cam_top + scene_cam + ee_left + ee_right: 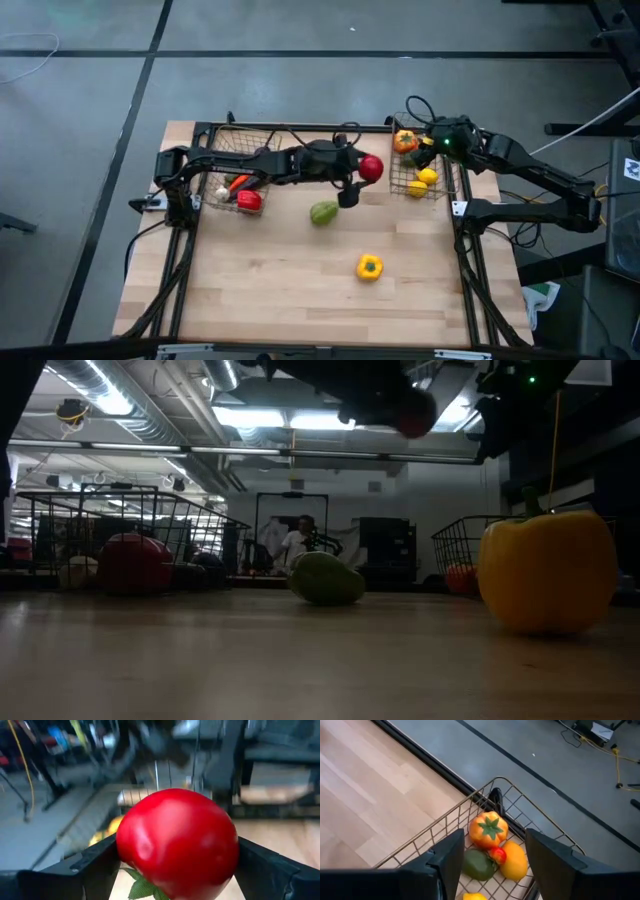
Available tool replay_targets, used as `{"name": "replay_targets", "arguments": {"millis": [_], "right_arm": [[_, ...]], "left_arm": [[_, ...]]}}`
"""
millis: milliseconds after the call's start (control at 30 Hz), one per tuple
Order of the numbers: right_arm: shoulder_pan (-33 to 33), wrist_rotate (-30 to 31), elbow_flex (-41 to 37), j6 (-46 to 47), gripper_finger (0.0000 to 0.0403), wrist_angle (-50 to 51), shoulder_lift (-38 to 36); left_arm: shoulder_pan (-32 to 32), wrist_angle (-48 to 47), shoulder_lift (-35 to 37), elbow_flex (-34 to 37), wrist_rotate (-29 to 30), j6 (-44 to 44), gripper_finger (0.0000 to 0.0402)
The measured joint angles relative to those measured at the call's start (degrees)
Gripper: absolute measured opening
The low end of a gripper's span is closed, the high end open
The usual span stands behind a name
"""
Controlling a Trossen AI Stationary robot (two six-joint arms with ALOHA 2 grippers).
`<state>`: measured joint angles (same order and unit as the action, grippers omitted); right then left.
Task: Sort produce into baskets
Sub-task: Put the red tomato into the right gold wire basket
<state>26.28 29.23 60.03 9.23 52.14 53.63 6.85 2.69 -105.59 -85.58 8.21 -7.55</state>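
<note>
The produce is spread over the wooden table [300, 290] and in two wire baskets. A big red tomato [371, 167] is held up in the air by the left gripper [362, 172]. The left arm reaches across the back of the table, and its two dark fingers [90, 867] press on both sides of the tomato, which has a small green leaf under it. In the low view the tomato hangs high above the table, not touching it.

The left basket [215, 135] sits at the back left corner. It holds a red pepper [249, 201], an orange carrot [238, 183] and some other pieces that are hard to tell apart.

The right basket [397, 185] sits at the back right corner. The right gripper [490, 865] hangs over it with its fingers partly open and nothing in them. Below it, in the basket, lie an orange pepper [489, 830] with a green star top, a yellow lemon [514, 860], a tiny red tomato [497, 854] between them, a green piece [478, 865] and one more yellow piece [474, 896] at the edge.

Two pieces lie loose on the table. A green avocado [323, 213] is near the middle, just below the left gripper in the high view. A yellow pepper [369, 267] stands closer to the front, well apart from both baskets
</note>
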Motion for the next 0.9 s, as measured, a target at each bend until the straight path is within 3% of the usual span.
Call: {"name": "replay_targets", "arguments": {"millis": [467,900], "right_arm": [[0.0,0.8,0.0,-0.5,0.0209,-0.1,0.0],[0.0,-0.7,0.0,-0.6,0.0209,-0.1,0.0]], "left_arm": [[0.6,37.3,-16.6,-0.2,0.0,0.2,0.0331],[2.4,37.1,-29.7,-10.4,0.0,0.3,0.0331]]}}
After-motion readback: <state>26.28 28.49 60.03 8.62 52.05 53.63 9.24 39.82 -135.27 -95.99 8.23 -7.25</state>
